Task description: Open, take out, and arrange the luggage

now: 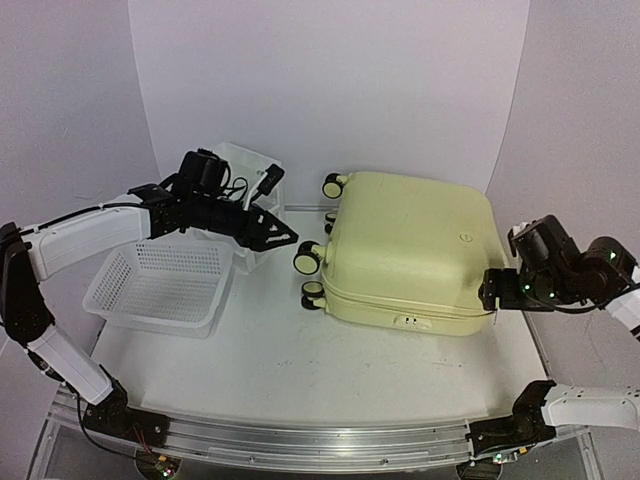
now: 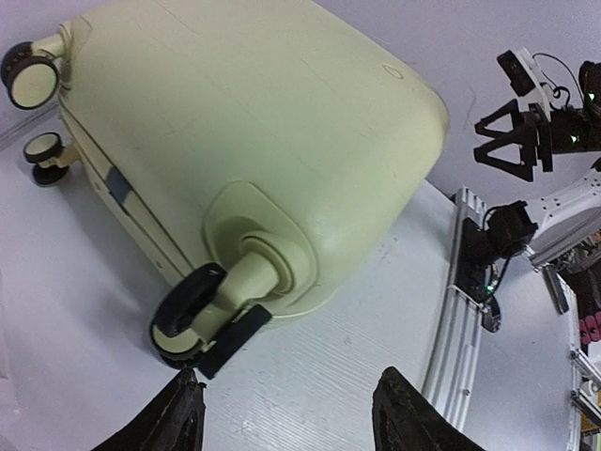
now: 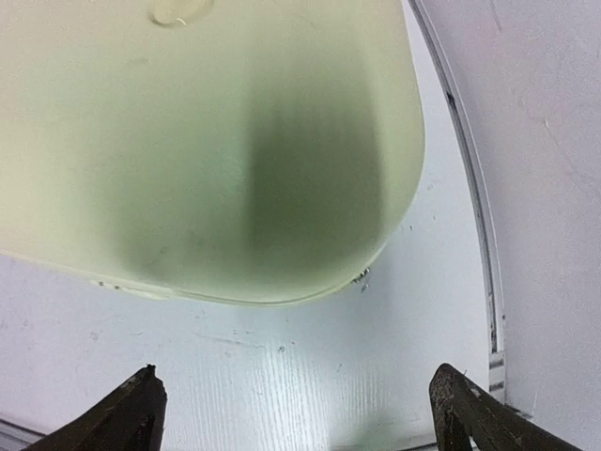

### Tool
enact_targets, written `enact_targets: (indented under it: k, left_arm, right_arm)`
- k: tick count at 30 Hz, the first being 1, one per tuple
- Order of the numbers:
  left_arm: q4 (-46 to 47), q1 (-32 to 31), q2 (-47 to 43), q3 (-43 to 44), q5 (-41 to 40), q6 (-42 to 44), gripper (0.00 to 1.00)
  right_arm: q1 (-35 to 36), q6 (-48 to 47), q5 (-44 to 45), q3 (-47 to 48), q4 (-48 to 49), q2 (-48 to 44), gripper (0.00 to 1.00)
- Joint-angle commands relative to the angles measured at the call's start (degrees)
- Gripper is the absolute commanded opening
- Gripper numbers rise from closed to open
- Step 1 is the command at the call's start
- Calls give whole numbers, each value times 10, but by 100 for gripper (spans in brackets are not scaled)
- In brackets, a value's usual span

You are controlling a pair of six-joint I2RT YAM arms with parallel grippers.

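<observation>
No legible text, brand, number or sign. Small round embossed mark (image 1: 465,238) on lid of luggage (image 1: 405,250): too small to read. Small plate (image 1: 407,321) on near edge of luggage: tiny dots only, nothing readable.

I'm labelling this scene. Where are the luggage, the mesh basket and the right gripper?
luggage (image 1: 410,240), top external view, middle of its yellow shell.
mesh basket (image 1: 165,278), top external view, its bare mesh floor.
right gripper (image 3: 296,371), right wrist view, midway between its open fingertips.
</observation>
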Motion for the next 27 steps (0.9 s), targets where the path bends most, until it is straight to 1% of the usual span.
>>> enact_targets:
  k: [1, 2, 3, 6, 10, 11, 13, 16, 19, 22, 25, 27]
  left_arm:
    - [31, -39, -22, -15, 45, -36, 64]
    - [33, -56, -21, -16, 31, -37, 64]
    - [36, -73, -19, -16, 10, -38, 65]
    - [50, -122, -11, -17, -35, -48, 66]
    - [72, -163, 11, -18, -87, -63, 67]
    - [72, -170, 22, -13, -97, -62, 67]
    - [72, -181, 50, -2, -117, -67, 65]
    - [68, -181, 96, 24, -134, -74, 63]
    - [54, -181, 128, 52, -158, -53, 63]
    - [6, -174, 155, 96, -214, -16, 62]
    - [-31, -152, 181, 137, -244, 9, 61]
    - [-44, -135, 192, 156, -262, 20, 61]
  right_arm:
    - [-16, -116, 1, 86, 4, 56, 98]
    - [-39, -135, -6, 108, 4, 79, 98]
    - [-76, -152, -43, 128, 9, 102, 98]
    - [-220, -176, -200, 181, 49, 163, 98]
    - [-383, -163, -374, 239, 92, 264, 98]
    - [-412, -155, -412, 246, 100, 287, 98]
    - [-433, -146, -457, 245, 121, 315, 98]
    - [-433, -138, -512, 217, 156, 317, 98]
    - [-434, -143, -538, 173, 170, 291, 98]
    - [-434, -157, -578, 127, 171, 264, 98]
    - [-432, -166, -646, 79, 177, 239, 97]
    - [-422, -167, -666, 47, 185, 215, 96]
